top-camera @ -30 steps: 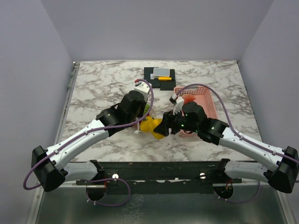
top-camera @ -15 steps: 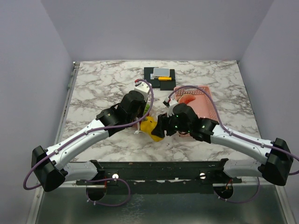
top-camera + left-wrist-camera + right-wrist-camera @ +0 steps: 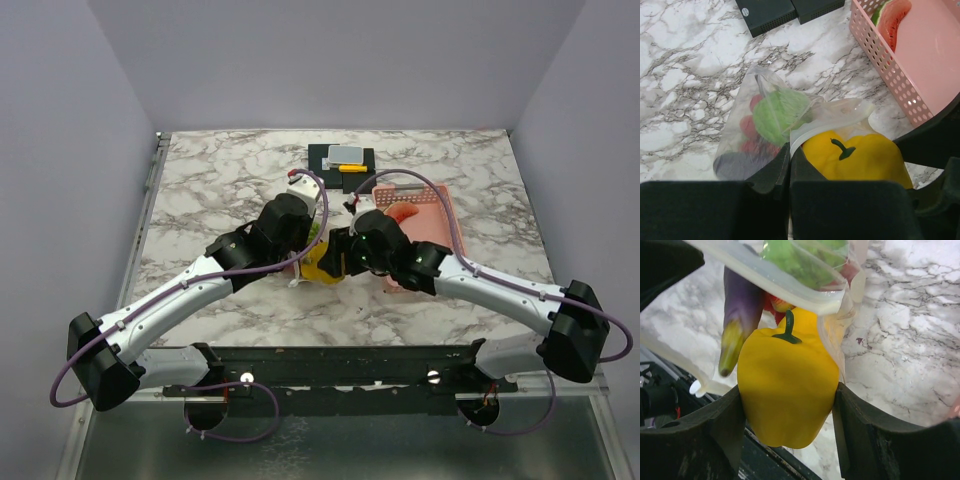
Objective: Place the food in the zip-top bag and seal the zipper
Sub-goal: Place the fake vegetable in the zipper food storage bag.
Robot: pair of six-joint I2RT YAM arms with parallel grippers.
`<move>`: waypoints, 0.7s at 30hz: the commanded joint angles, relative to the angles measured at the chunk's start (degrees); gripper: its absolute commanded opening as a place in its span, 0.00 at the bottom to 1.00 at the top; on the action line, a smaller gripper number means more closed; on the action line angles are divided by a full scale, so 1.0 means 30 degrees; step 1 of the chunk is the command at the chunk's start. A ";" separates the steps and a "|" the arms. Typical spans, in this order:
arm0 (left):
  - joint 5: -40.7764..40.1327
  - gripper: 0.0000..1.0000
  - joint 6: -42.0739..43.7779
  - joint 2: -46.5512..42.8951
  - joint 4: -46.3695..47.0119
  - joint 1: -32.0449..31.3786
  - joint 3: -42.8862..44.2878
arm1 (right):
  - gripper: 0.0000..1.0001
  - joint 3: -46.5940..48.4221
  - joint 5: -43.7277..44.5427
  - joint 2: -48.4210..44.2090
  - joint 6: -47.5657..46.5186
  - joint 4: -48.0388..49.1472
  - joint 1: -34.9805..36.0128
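The clear zip-top bag [image 3: 735, 150] lies on the marble table with green food [image 3: 780, 114], red pieces and a purple eggplant [image 3: 741, 300] inside. My left gripper [image 3: 789, 156] is shut on the bag's rim near its mouth, seen in the top view under the left wrist [image 3: 300, 262]. My right gripper [image 3: 787, 392] is shut on a yellow pepper [image 3: 787, 385], stem towards the bag. The pepper [image 3: 860, 155] sits at the bag's open mouth, its top under the white zipper strip [image 3: 775, 277]. From above, the pepper [image 3: 322, 268] shows between both wrists.
A pink perforated basket [image 3: 440, 215] stands to the right of the bag and holds a watermelon slice [image 3: 892, 15]. A yellow-and-grey item on a black base [image 3: 342, 160] sits at the back centre. The right arm [image 3: 480, 285] reaches across in front of the basket.
My right arm has moved slightly left and down with the yellow pepper, keeping it at the bag's mouth. The left gripper has stayed on the bag.
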 commanded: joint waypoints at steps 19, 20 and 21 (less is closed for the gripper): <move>0.1353 0.00 -0.0009 -0.0231 0.0537 0.0072 -0.0096 | 0.01 0.3236 0.0349 0.4016 -0.0376 0.3540 0.0128; 0.1410 0.00 -0.0023 -0.0203 0.0552 0.0088 -0.0092 | 0.01 0.3211 0.0336 0.4114 -0.0436 0.3884 0.0115; 0.1428 0.00 -0.0006 -0.0221 0.0543 0.0068 -0.0092 | 0.01 0.3182 0.0298 0.4254 -0.0469 0.4238 0.0120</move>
